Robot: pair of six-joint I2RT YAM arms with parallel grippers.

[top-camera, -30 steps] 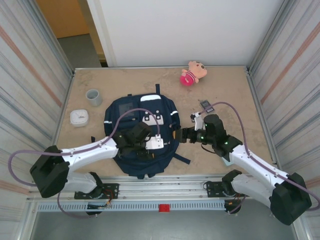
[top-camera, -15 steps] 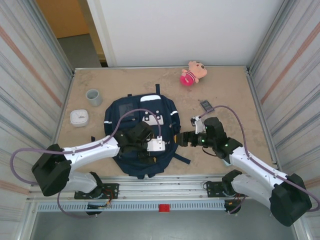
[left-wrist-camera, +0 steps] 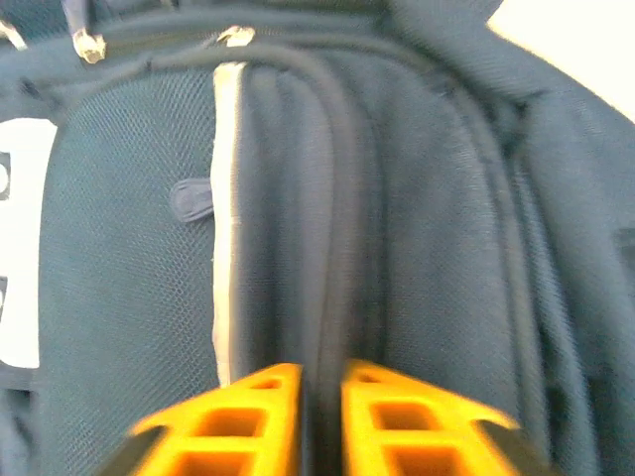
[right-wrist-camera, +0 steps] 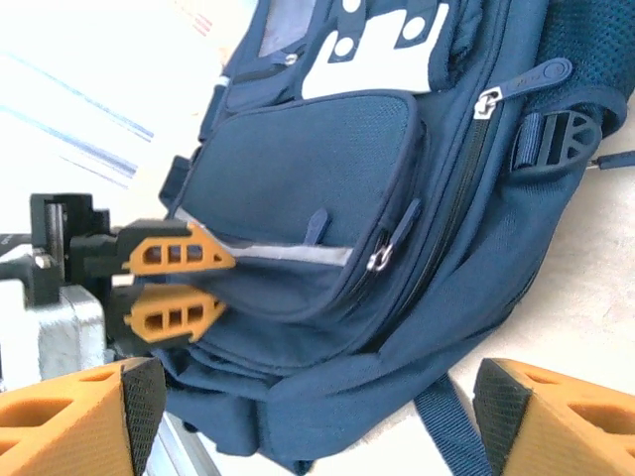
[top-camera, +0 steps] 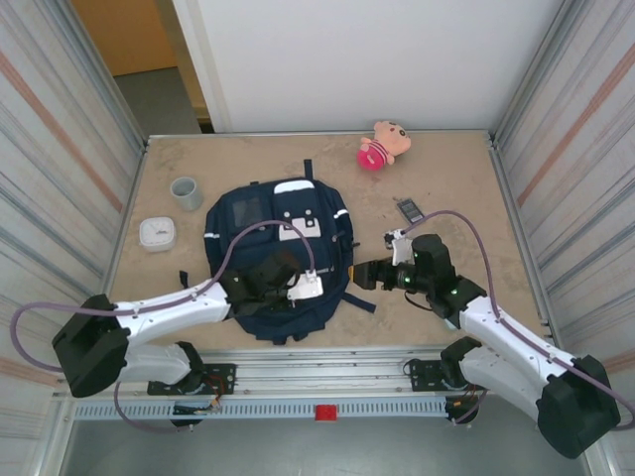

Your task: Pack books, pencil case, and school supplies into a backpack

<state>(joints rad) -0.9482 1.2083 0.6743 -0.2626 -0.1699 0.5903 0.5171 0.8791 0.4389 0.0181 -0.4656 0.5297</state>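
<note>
The navy backpack (top-camera: 260,220) lies flat in the middle of the table, zips closed. My left gripper (top-camera: 281,294) sits on its lower front, shut on a raised fold of the fabric along a zip seam (left-wrist-camera: 332,198). In the right wrist view its orange fingers (right-wrist-camera: 184,255) pinch that fold below the front pocket (right-wrist-camera: 298,169). My right gripper (top-camera: 365,276) hovers open beside the backpack's right edge, with nothing between its fingertips (right-wrist-camera: 84,416). A small dark gadget (top-camera: 408,208) of the school supplies lies on the table beyond the right arm. A pale blue-green flat object lies mostly hidden under the right arm.
A grey cup (top-camera: 186,191) and a white rounded box (top-camera: 157,233) stand left of the backpack. A pink-and-tan plush toy (top-camera: 382,144) lies at the far edge. Ribbed metal walls close both sides. A loose strap (right-wrist-camera: 451,426) trails off the backpack's lower right corner.
My left gripper has gone from open to shut on the backpack's fabric. The backpack has slid a little away from the arms. The right gripper has barely moved.
</note>
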